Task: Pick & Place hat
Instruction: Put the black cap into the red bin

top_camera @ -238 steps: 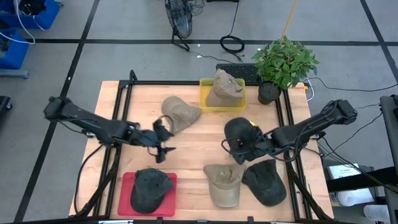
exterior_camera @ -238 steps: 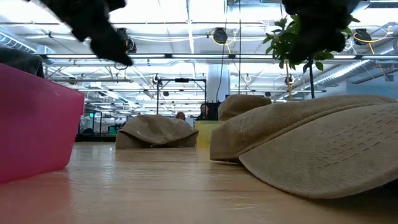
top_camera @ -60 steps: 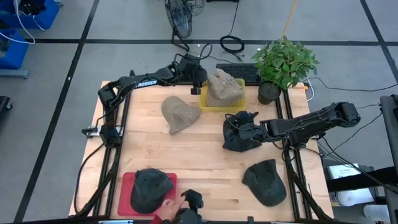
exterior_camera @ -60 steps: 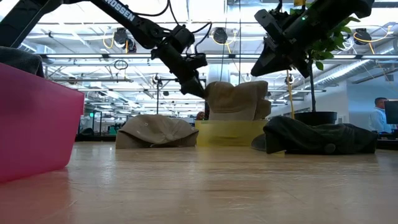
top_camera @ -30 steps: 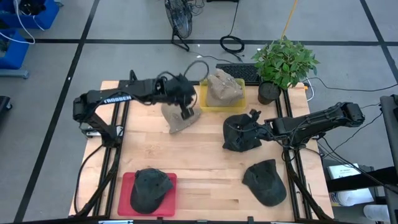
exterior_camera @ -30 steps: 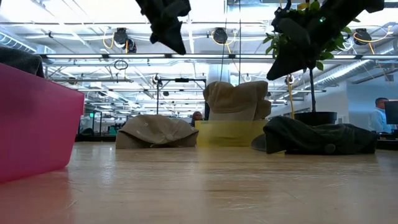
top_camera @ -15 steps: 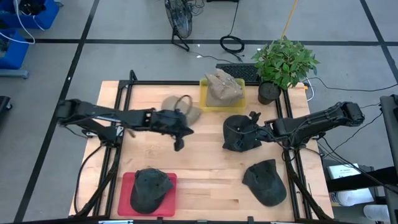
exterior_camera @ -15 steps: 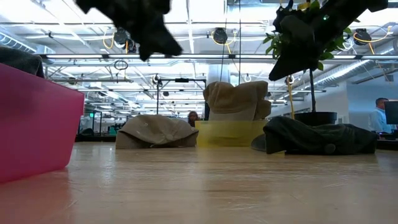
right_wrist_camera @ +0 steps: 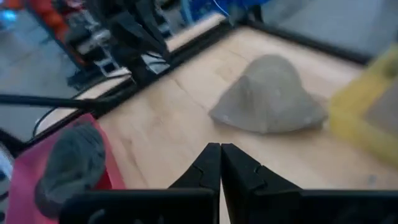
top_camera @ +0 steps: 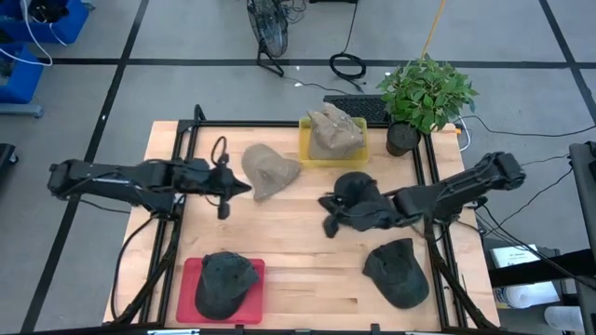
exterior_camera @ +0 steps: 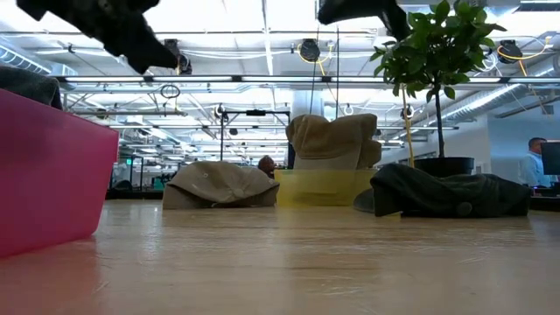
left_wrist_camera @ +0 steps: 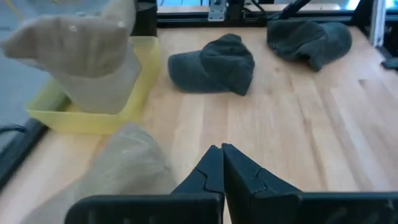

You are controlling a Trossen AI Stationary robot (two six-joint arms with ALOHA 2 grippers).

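A tan hat [top_camera: 270, 170] lies brim-down on the wooden table, left of the yellow bin [top_camera: 305, 149], which holds two more tan hats [top_camera: 335, 133]. A dark hat [top_camera: 357, 194] lies mid-table, partly under my right arm. Another dark hat [top_camera: 400, 270] lies near right, and a third [top_camera: 223, 284] sits in the red bin [top_camera: 191, 270]. My left gripper [top_camera: 244, 189] hovers shut just left of the loose tan hat [left_wrist_camera: 124, 165]. My right gripper [top_camera: 326, 216] is shut, high above the table [exterior_camera: 359, 10], left of the mid-table dark hat.
A potted plant [top_camera: 424, 98] stands at the far right corner, with a keyboard [top_camera: 358, 107] beside it off the table's far edge. Black frame rails [top_camera: 177, 158] run along the table's left and right sides. Bare wood [top_camera: 298, 251] lies between the red bin and the near-right hat.
My left gripper has drawn back from over the loose tan hat toward the table's left edge. My right gripper has risen and reached toward the table's left and near side, past the mid-table dark hat. The tan hat from beside the near-right dark hat is now in the yellow bin; the other hats lie as before.
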